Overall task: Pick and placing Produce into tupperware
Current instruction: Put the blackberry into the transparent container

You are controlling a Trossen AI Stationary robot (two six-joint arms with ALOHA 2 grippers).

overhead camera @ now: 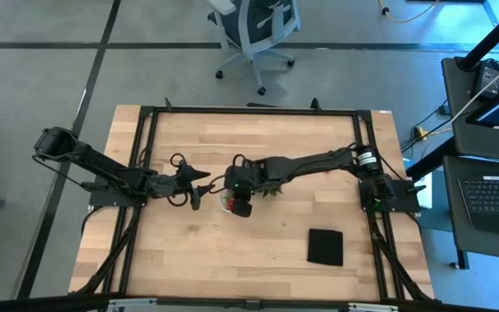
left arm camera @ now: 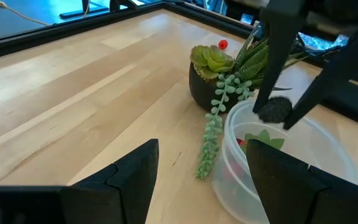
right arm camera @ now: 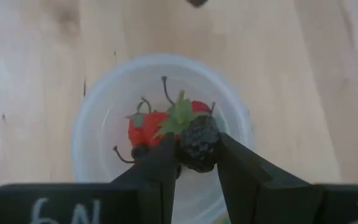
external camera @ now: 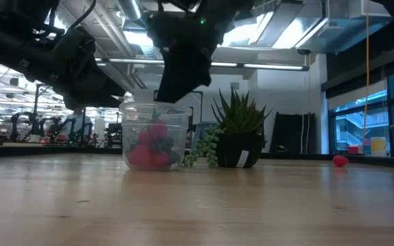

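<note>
The tupperware (right arm camera: 98, 124) is a small round translucent tub standing on its base mid-table (overhead camera: 224, 203), with red strawberry-like pieces (right arm camera: 146, 129) and dark ones inside (external camera: 152, 147). My right gripper (right arm camera: 197, 155) hovers over its opening, pointing down, shut on a dark maroon-black berry (right arm camera: 197, 140). My left gripper (left arm camera: 201, 168) is open just left of the tub (left arm camera: 291, 155), at about rim height; I cannot tell whether a finger touches the wall. One red piece (external camera: 340, 161) lies alone on the table beyond the plant (left arm camera: 222, 45). My right gripper pinches the dark berry (left arm camera: 274, 109) between its two fingertips (left arm camera: 266, 93), one on either side of it. The fingers come from above, pointing down. The berry is lifted clear, at about rim height over the tupperware's opening.
A green succulent in a dark pot (external camera: 238, 140), with a trailing bead-like strand (left arm camera: 215, 124), stands right beside the tub on its far-right side. A flat black square (overhead camera: 325, 247) lies toward the near right. Bare wood stretches left and near of the tub.
</note>
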